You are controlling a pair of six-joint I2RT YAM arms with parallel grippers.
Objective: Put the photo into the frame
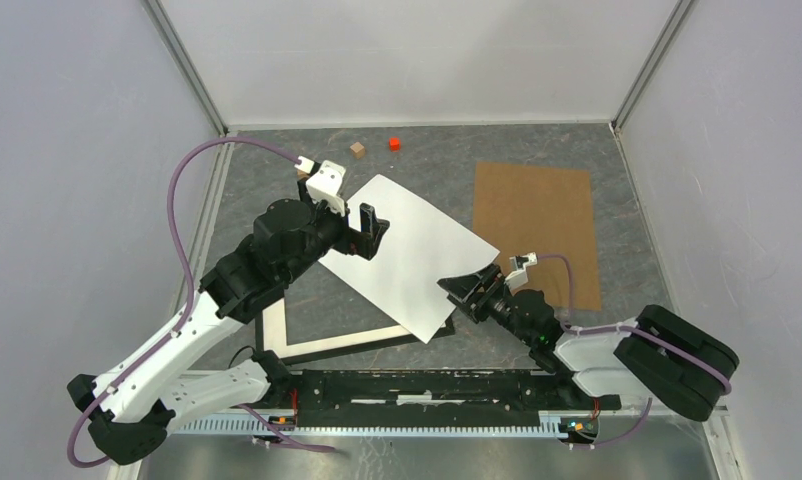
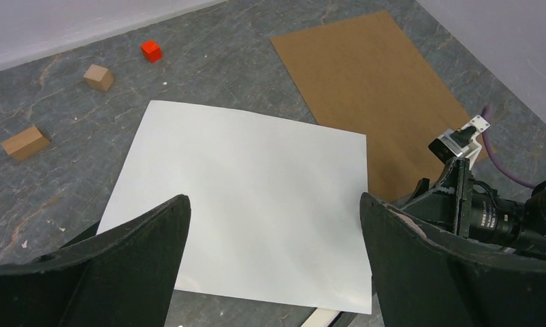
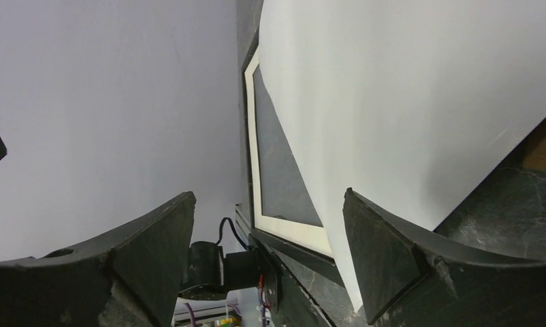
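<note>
L arm (image 1: 227,285) & R arm (image 1: 582,345) white w/ black joints, purple cables (image 1: 173,195), black wedge fingers (image 2: 447,272)

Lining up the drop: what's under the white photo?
The near-left corner of the frame and its white mat show; much of the rest lies hidden beneath the photo.

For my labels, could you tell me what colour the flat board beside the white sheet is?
Plain brown board, clearest in the top external view.

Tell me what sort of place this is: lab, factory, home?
Probably a lab test cell: plain white panel walls box in a grey mottled tabletop, the left robot arm and right robot arm are bolted at its near edge, and a small red cube and small wooden cube lie loose.
</note>
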